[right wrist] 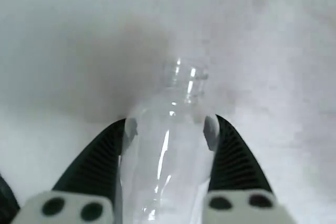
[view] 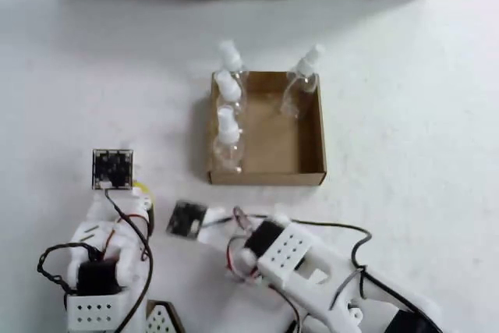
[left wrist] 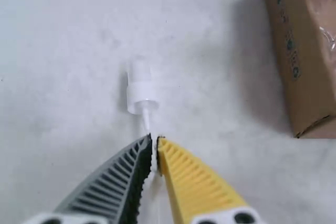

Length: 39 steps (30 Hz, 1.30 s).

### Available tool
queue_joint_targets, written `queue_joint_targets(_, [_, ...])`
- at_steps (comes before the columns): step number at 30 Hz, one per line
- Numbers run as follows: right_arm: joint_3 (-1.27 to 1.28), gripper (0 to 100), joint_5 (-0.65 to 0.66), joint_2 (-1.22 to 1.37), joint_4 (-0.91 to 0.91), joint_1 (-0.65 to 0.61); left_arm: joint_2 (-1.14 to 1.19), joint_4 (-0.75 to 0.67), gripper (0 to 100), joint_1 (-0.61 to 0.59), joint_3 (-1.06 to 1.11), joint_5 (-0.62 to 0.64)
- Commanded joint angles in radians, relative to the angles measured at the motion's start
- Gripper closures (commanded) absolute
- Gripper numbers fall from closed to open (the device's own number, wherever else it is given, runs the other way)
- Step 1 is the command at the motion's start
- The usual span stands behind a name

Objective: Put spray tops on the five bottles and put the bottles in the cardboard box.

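Pinching the thin tube of the white plastic spray top (left wrist: 140, 94), the left hand (left wrist: 154, 142) is closed tight in the left wrist view, with a corner of the brown cardboard box (left wrist: 302, 51) close by. That tube should, I judge, go straight into the bottle's neck before the collar is seated.

From the right wrist, the right hand (right wrist: 170, 129) clamps the clear plastic bottle (right wrist: 181, 93), which is uncapped with its threaded neck bare. It needs holding steady.

From high, four capped bottles (view: 228, 138) sit inside the box on the white table (view: 405, 115), and both arms are on the box's side toward their bases.
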Motion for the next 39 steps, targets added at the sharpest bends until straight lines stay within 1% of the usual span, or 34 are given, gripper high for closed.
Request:
queue_joint_targets(1, [-0.196,98.1,0.012,0.001,0.177,0.186,-0.016,-0.014,98,-0.012,-0.003,-0.011])
queue_joint_targets(5, [-0.404,97.8,0.012,0.001,0.340,0.412,-0.016,-0.014,98,-0.012,-0.003,-0.011])
queue_joint_targets(10, [-0.586,97.8,0.020,0.001,0.406,0.708,-0.016,-0.014,98,-0.012,-0.003,-0.011])
queue_joint_targets(15, [-0.652,98.0,0.184,0.010,0.403,0.935,-0.016,-0.014,98,-0.012,-0.003,-0.011])
queue_joint_targets(20, [-0.654,98.1,0.252,0.010,0.400,1.138,-0.016,-0.014,98,-0.012,-0.003,-0.011])
queue_joint_targets(24, [-0.654,97.8,0.341,0.010,0.392,1.310,-0.016,-0.014,98,-0.012,-0.003,-0.011])
queue_joint_targets(29, [-0.620,97.7,0.404,0.021,0.300,1.546,-0.016,-0.014,98,-0.012,-0.003,-0.011])
queue_joint_targets(32, [-0.554,97.7,0.443,0.067,0.217,1.647,-0.016,-0.014,98,-0.012,-0.003,-0.011])
queue_joint_targets(35, [-0.479,97.7,0.482,0.151,0.093,1.689,-0.016,-0.012,98,-0.012,-0.003,-0.011])
queue_joint_targets(39, [-0.439,97.6,0.486,0.297,-0.071,1.696,-0.016,-0.012,98,-0.012,-0.003,-0.011])
